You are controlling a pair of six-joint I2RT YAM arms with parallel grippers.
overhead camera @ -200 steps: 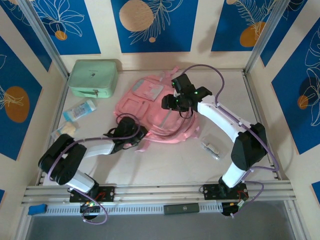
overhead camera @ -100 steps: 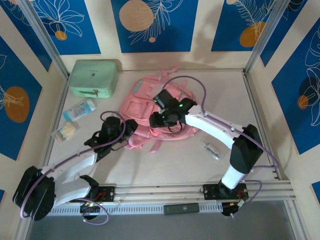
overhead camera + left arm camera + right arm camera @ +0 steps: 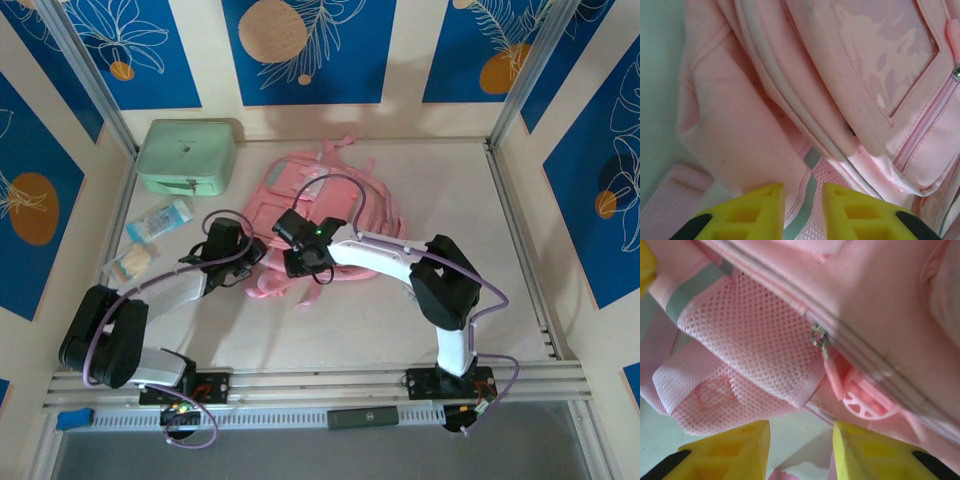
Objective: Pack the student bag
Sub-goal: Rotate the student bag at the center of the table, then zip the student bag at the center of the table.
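The student bag [image 3: 335, 205] is a large pink backpack lying flat mid-table. Both grippers are at its near-left corner. My left gripper [image 3: 256, 262] points at the bag's lower edge. In the left wrist view its yellow fingers [image 3: 765, 210] stand a narrow gap apart, part open over a fold of the bag's pink fabric [image 3: 740, 150] with a grey-green stripe. My right gripper [image 3: 296, 264] hangs just beside it. Its jaws [image 3: 800, 440] are open above bare table, below the mesh pocket [image 3: 755, 350], a zip pull [image 3: 832, 375] and a pink buckle [image 3: 867, 402].
A mint green zip case [image 3: 187, 155] stands at the back left. A blue-white packet [image 3: 160, 220] and a small snack packet [image 3: 130, 262] lie along the left side. A small clear item [image 3: 422, 297] lies right of the bag, near the right arm.
My right gripper has travelled from over the bag's middle across to its near-left corner. The left arm swung out and back, its gripper staying at the bag's lower edge. The bag shifted slightly.
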